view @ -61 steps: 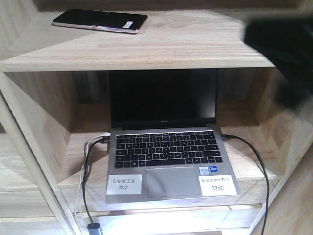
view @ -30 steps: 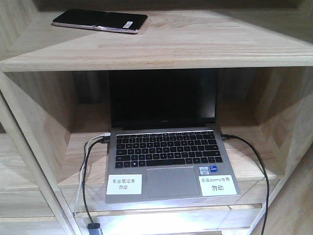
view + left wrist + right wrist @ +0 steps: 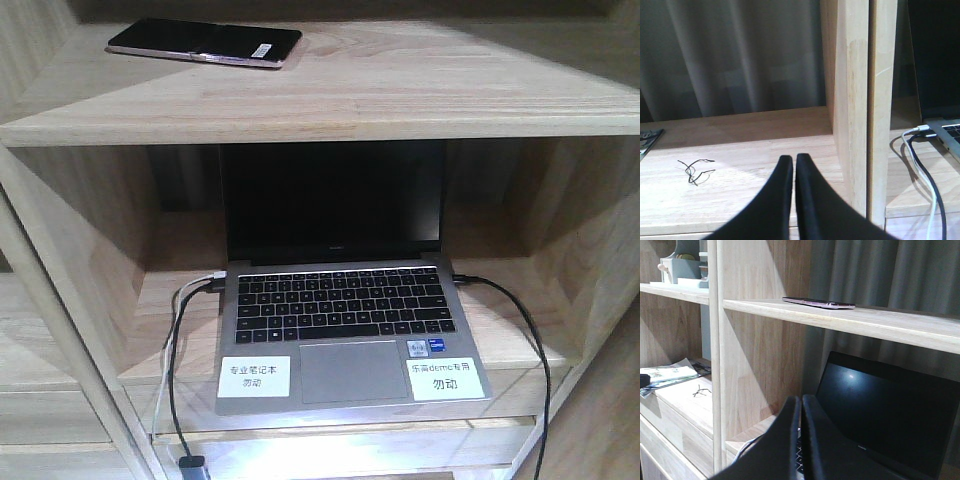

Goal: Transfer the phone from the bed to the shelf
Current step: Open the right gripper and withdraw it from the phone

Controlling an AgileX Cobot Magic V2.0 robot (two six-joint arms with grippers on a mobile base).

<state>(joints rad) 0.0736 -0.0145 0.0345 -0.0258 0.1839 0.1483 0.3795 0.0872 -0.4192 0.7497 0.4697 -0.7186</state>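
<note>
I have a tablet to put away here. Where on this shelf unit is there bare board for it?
The upper board is bare from the phone rightward to its far end. The left compartment's board is open apart from a small black wire tangle and some papers at its left end. The laptop and its cables crowd the middle compartment.

In the front view no arm or gripper shows. In its wrist view the left gripper (image 3: 794,161) rises from 6 o'clock, its two black fingers pressed together with nothing between them. In the other wrist view the right gripper (image 3: 801,401) also rises from 6 o'clock, fingers pressed together and empty.
</note>
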